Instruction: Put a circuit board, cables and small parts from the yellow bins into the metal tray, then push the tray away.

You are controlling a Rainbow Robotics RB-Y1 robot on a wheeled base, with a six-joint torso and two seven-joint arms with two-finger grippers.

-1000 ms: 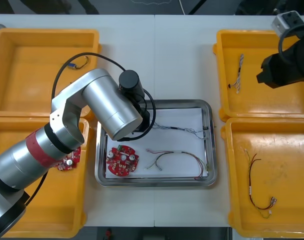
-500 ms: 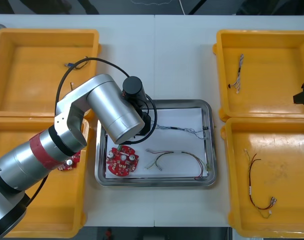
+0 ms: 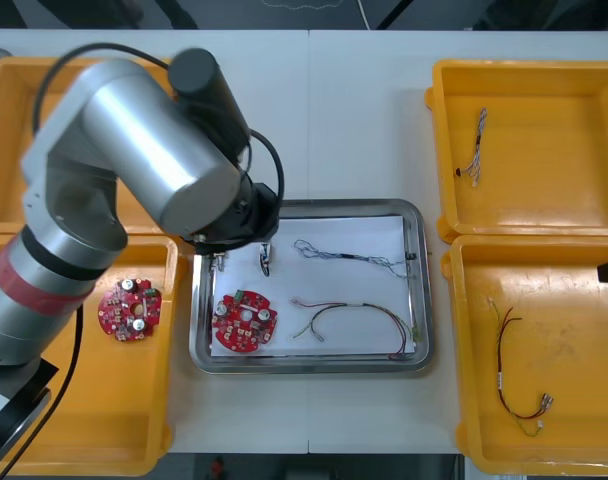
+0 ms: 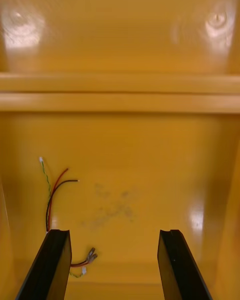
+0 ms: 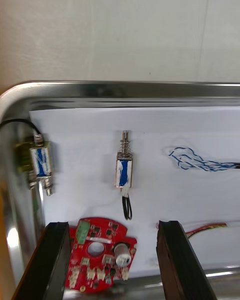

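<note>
White lining now carries two small metal parts (image 3: 265,262) side by side at its left end, just beyond the round red circuit board (image 3: 245,322), with the twisted blue and white cable (image 3: 349,257) to their right in the metal tray (image 3: 309,206). My left gripper (image 5: 111,225), low over that corner a second ago, has lifted clear, fingers spread with nothing between them. My right gripper (image 4: 114,232) has moved over the near right yellow bin (image 4: 120,145), jaws apart and empty.
</note>
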